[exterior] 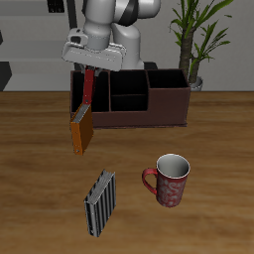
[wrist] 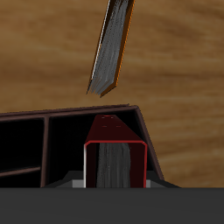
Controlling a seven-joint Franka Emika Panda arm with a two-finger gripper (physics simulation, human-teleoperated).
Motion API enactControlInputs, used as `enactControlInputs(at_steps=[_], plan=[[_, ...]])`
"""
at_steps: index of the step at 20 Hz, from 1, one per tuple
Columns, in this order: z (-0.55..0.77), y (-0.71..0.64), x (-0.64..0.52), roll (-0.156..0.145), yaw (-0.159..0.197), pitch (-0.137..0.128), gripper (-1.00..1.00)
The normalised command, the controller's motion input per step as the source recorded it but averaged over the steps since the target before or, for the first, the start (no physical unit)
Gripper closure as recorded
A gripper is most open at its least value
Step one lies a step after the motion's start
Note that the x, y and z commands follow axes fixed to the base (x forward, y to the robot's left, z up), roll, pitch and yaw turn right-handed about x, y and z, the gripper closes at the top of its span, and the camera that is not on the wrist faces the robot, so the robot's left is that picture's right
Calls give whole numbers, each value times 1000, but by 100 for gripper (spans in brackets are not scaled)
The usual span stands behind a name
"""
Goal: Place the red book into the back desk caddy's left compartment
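My gripper (exterior: 91,69) is shut on the red book (exterior: 90,87) and holds it upright over the end of the back desk caddy (exterior: 139,102). The book's lower end hangs at the tall, narrow left compartment (exterior: 83,99); how deep it reaches I cannot tell. In the wrist view the red book (wrist: 112,149) stands between my fingers, with the caddy's dark wall and dividers (wrist: 52,140) beside it.
An orange-brown book (exterior: 81,131) leans on the table just in front of that caddy end and also shows in the wrist view (wrist: 112,48). A grey-black striped book (exterior: 99,203) and a red mug (exterior: 169,180) stand nearer the front edge. A potted plant (exterior: 194,45) stands behind the caddy.
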Motion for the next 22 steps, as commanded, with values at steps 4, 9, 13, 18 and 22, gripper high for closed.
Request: enactControlInputs(at_steps=[4, 9, 13, 18, 22], plan=[[-102, 1, -2, -2, 1, 12, 100], [-111, 0, 10, 7, 2, 21, 100], [-93, 41, 17, 9, 11, 6, 100], [-70, 25, 26, 5, 1, 12, 100], [-86, -2, 44, 1, 5, 15, 100]])
